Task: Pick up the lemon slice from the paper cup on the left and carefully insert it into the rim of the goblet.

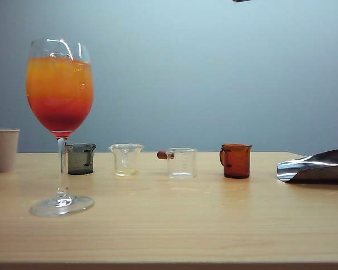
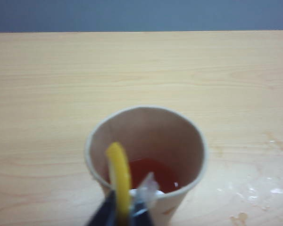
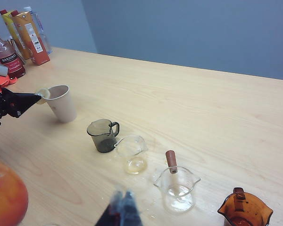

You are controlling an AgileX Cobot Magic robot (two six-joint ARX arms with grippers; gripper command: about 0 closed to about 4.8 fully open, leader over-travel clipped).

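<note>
We read this as a lab-style drink-mixing setup, bare light wood table [image 1: 174,225], plain blue-grey wall [image 1: 214,67], row of small measuring jugs [image 1: 182,163], filled goblet [image 1: 59,90], juice cartons [image 3: 30,30] and bottle [image 3: 7,56] at table edge, robot arm [image 3: 9,103] over the paper cup [image 3: 63,103]

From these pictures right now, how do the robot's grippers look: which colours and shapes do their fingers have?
The left gripper has dark, nearly black fingers that taper to thin tips, with something clear and glossy on one. In the right wrist view it is a black wedge narrowing to a point. The right gripper shows only blurred dark tips, tinged bluish and red.
</note>
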